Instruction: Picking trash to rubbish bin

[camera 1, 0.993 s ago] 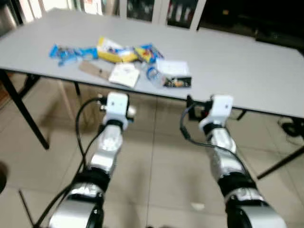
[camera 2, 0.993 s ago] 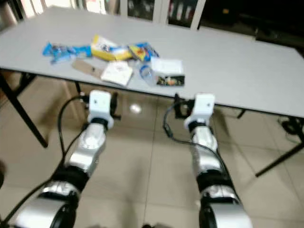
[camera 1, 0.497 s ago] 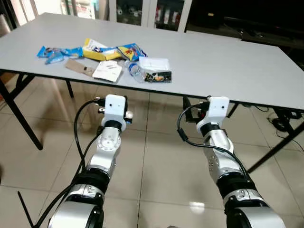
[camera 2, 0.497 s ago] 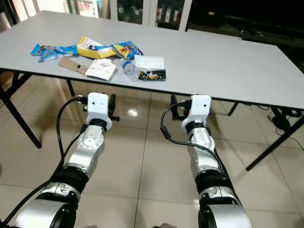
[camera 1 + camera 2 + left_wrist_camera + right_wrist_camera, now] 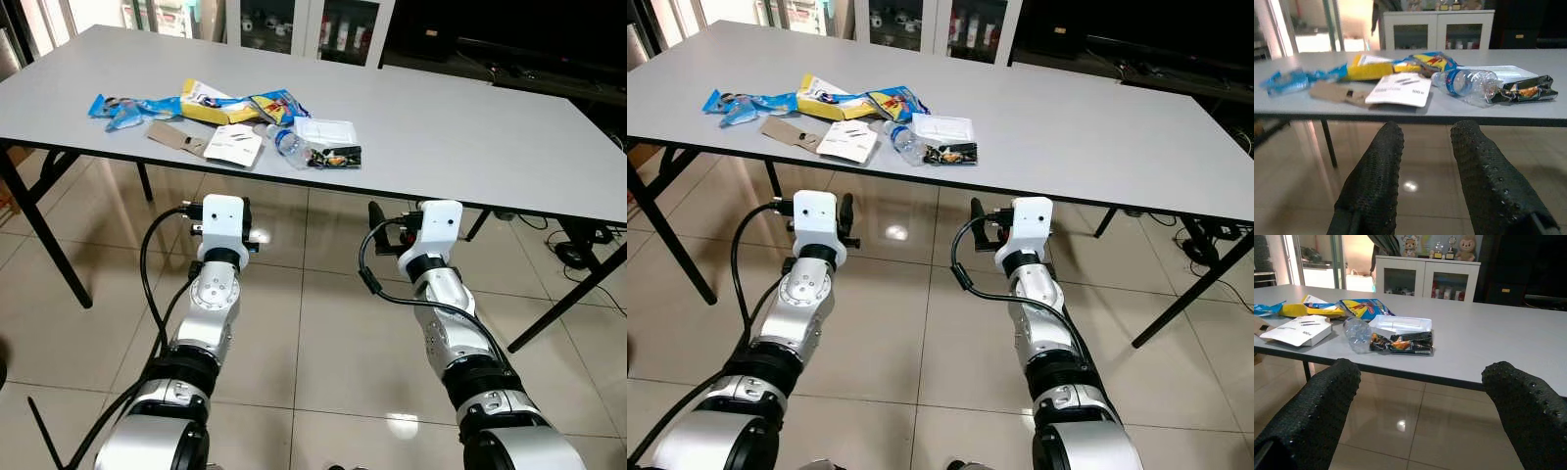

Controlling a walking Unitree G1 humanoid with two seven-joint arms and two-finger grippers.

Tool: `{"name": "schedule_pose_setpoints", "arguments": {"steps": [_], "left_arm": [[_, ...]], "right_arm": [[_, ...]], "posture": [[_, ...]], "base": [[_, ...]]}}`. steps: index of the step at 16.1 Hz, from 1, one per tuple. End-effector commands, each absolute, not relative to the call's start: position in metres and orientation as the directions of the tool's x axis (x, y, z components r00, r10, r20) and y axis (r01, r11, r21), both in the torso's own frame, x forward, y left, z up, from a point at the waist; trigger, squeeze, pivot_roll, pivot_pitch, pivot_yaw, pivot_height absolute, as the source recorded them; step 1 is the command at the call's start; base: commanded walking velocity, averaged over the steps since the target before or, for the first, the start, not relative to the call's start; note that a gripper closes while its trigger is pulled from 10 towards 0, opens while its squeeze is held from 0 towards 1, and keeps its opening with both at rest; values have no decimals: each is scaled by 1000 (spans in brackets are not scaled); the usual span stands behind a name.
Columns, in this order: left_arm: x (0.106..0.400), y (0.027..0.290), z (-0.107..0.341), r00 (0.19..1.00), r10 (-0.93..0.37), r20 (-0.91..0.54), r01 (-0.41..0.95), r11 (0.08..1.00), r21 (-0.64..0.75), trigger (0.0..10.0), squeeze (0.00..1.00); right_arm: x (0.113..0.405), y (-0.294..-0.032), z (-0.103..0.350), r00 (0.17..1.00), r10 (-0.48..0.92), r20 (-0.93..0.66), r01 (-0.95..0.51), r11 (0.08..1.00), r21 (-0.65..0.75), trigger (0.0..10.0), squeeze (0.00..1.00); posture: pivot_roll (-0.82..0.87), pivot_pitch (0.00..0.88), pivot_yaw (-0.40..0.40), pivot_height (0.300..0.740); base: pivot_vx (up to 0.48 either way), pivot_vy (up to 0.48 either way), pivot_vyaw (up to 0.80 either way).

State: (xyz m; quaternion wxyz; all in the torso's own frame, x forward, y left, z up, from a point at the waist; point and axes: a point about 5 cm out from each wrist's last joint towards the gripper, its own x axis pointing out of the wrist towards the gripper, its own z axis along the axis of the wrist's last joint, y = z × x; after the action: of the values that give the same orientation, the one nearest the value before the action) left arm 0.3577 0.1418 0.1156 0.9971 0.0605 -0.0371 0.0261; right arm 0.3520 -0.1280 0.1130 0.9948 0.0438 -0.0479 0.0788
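A pile of trash lies on the grey table near its front left: blue wrappers, a yellow packet, a cardboard strip, a white booklet, a crushed plastic bottle, a white tray and a dark snack wrapper. Both arms reach forward in front of the table's front edge, short of the trash. My left gripper is open by a narrow gap with nothing in it. My right gripper is wide open and holds nothing.
Black table legs stand at the left and slant at the right. The floor under the arms is glossy tile. Cables lie on the floor at the far right. White glass-door cabinets stand behind the table.
The head camera has shifted and the blur has cleared. Both arms still reach forward short of the table edge, a little lower in the picture. The trash has not moved.
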Motion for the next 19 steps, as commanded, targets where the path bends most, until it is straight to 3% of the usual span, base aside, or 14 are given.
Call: {"name": "schedule_pose_setpoints", "arguments": {"steps": [1,14,15,17,19], "left_arm": [[359,136,114,998,35,55,-40,995,93,10000,1000],[357,134,115,996,63,60,-67,995,68,10000,1000],[357,135,115,996,76,51,-78,996,44,10000,0],[356,140,115,994,97,53,-95,995,-37,10000,0],[356,141,116,993,97,65,-91,992,-86,10000,0]], "right_arm": [[353,-132,115,984,147,97,-155,985,71,10000,0],[349,-119,107,966,251,61,-256,963,90,10000,0],[347,-113,104,950,309,43,-312,946,89,10000,0],[339,-98,96,903,429,9,-428,900,88,10000,0],[336,-94,95,892,452,10,-451,887,97,10000,0]], "posture": [[-48,58,-112,740],[-51,63,-109,740],[-53,64,-110,740],[-51,64,-111,740],[-50,63,-110,740]], "base": [[0,0,0],[0,0,0],[0,0,0],[0,0,0],[0,0,0]]}}
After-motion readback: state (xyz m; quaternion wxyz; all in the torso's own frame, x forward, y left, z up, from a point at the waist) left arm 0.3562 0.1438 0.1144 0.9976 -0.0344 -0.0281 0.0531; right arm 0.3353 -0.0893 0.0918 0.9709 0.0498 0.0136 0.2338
